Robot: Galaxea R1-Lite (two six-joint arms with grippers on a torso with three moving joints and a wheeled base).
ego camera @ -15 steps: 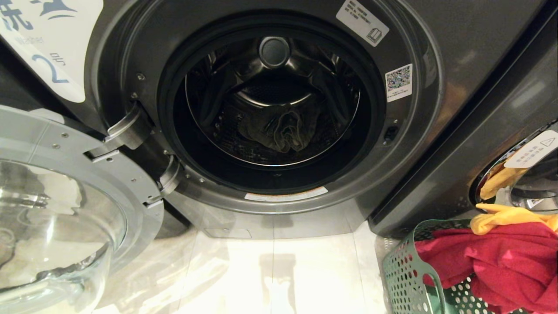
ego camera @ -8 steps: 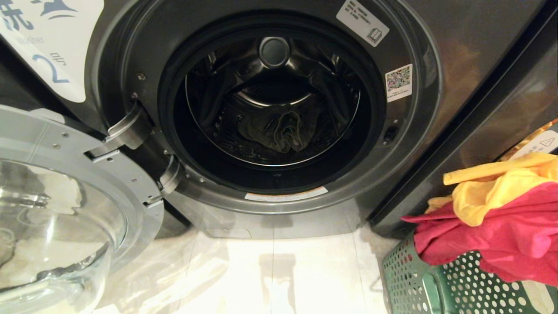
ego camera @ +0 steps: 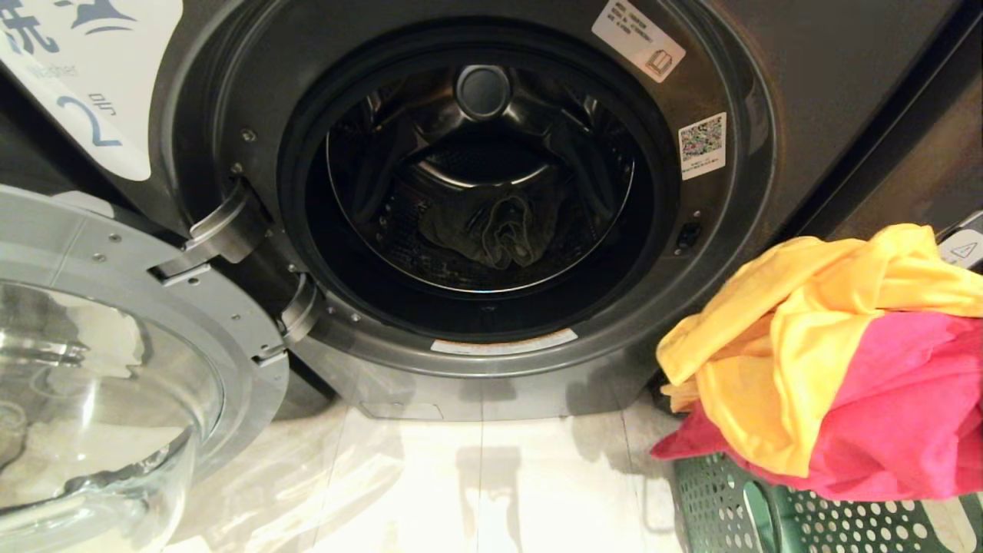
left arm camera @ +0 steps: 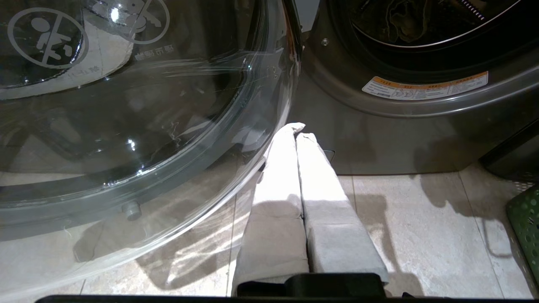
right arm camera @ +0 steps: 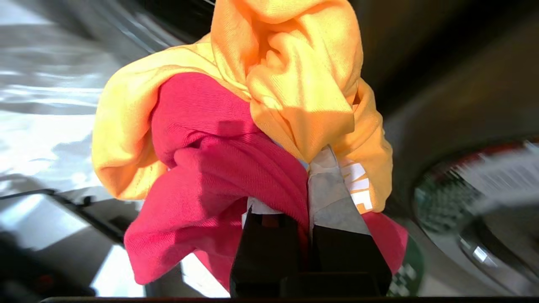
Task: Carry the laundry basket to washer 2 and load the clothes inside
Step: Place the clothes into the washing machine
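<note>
The right gripper [right arm camera: 309, 198] is pinching the red garment [ego camera: 891, 407] and yellow-orange garment [ego camera: 791, 330] together, the bundle hanging above the laundry basket [ego camera: 776, 514], right of washer 2 [ego camera: 230, 92]. A grey-green denim piece [ego camera: 491, 230] is lying in the drum. I judge loose folds are risking snagging on the door seal or slipping out (two garments, one pinch). The left gripper [left arm camera: 297, 132], fingers pressed together, is sitting beside the open glass door [ego camera: 100, 369].

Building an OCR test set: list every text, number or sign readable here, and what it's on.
"2": blue digit on the white label of washer 2; Chinese characters beside it cut off.
No-children pictogram: etched on the glass door; caption unreadable.
QR sticker, top sticker, orange warning strip: too small.
</note>
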